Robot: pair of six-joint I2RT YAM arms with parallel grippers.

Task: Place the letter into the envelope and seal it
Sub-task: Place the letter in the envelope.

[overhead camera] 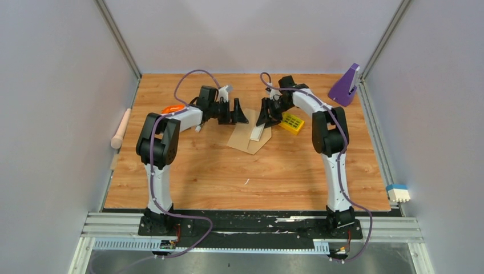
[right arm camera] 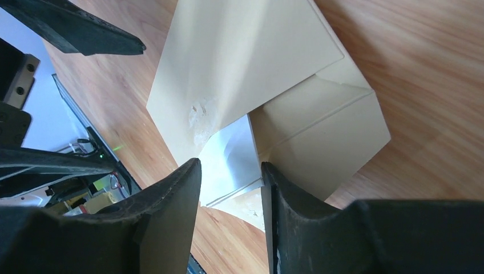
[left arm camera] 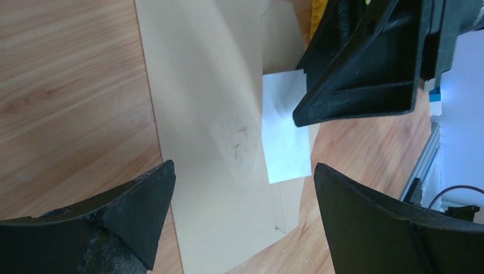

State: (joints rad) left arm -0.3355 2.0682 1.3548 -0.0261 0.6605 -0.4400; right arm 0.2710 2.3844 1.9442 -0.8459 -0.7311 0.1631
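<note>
The tan envelope [overhead camera: 244,138] lies flat on the wooden table with its flap open. The white letter [overhead camera: 259,133] lies partly inside it, one end sticking out. In the left wrist view the envelope [left arm camera: 217,142] fills the middle and the letter [left arm camera: 285,137] shows at its right. My left gripper [overhead camera: 240,114] is open and empty above the envelope's far left edge [left arm camera: 242,171]. My right gripper [overhead camera: 267,117] is open, its jaws standing either side of the letter's exposed end [right arm camera: 231,160], next to the envelope body [right arm camera: 325,142] and above the flap [right arm camera: 245,63].
A yellow block [overhead camera: 292,123] sits just right of the right gripper. A purple stand [overhead camera: 345,85] is at the back right. An orange object [overhead camera: 172,108] lies behind the left arm. A pale cylinder [overhead camera: 121,128] lies off the table's left edge.
</note>
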